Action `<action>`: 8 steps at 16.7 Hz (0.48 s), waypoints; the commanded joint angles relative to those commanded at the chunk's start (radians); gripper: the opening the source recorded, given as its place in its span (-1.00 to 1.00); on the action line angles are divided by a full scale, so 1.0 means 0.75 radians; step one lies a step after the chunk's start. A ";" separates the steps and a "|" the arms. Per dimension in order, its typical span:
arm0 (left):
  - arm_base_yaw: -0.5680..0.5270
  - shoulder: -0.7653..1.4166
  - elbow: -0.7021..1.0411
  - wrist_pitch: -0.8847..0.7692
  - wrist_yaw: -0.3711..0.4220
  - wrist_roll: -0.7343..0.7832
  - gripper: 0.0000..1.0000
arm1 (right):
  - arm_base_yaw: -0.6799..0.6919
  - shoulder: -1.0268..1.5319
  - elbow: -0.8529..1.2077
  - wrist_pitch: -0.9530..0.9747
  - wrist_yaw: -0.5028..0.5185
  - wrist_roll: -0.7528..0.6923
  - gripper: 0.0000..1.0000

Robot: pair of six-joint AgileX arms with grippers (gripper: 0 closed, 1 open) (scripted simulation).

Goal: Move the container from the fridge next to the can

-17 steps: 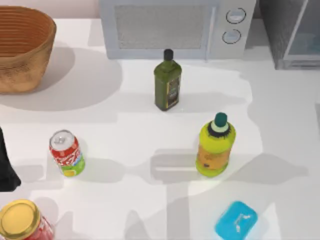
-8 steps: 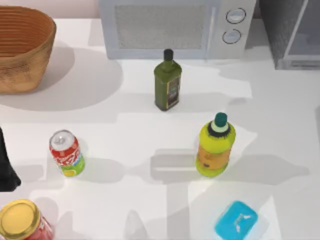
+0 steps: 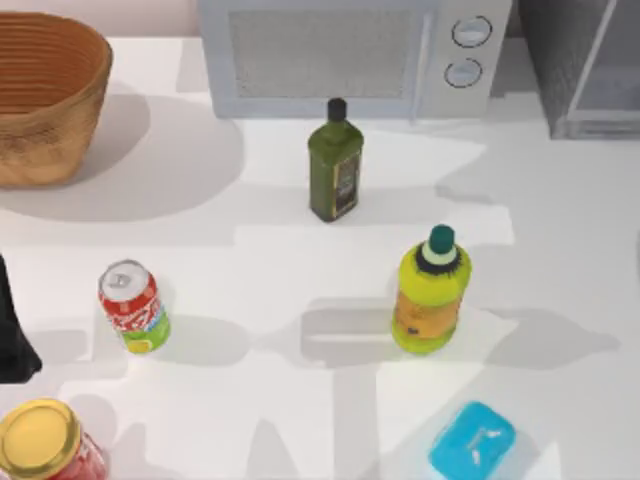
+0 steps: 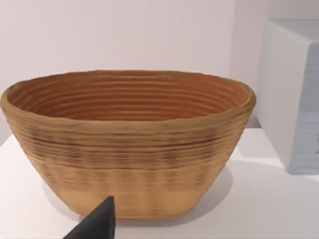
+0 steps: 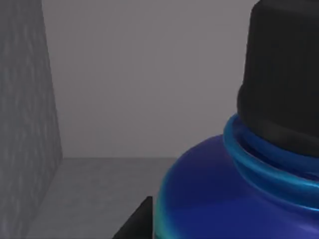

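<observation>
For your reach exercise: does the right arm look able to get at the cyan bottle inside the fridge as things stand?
Probably yes. The right wrist view looks at the cyan bottle from close by, its black cap upright against the fridge's grey walls, with nothing between camera and bottle. Finger state is unclear.

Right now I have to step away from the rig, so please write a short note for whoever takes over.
Left gripper: parked at the table's left edge, facing the basket; fingers' state unclear.
Right gripper: inside the fridge, close against the container; grasp not confirmed.
The can stands at the table's left.
Done: reach into the fridge.
Left: secure the container, withdraw it, set it beside the can.
</observation>
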 joint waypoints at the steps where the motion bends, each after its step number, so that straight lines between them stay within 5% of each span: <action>1: 0.000 0.000 0.000 0.000 0.000 0.000 1.00 | -0.009 -0.050 -0.095 0.026 -0.011 -0.001 -1.00; 8: 0.000 0.000 0.000 0.000 0.000 0.000 1.00 | -0.062 -0.325 -0.523 0.167 -0.067 -0.002 -1.00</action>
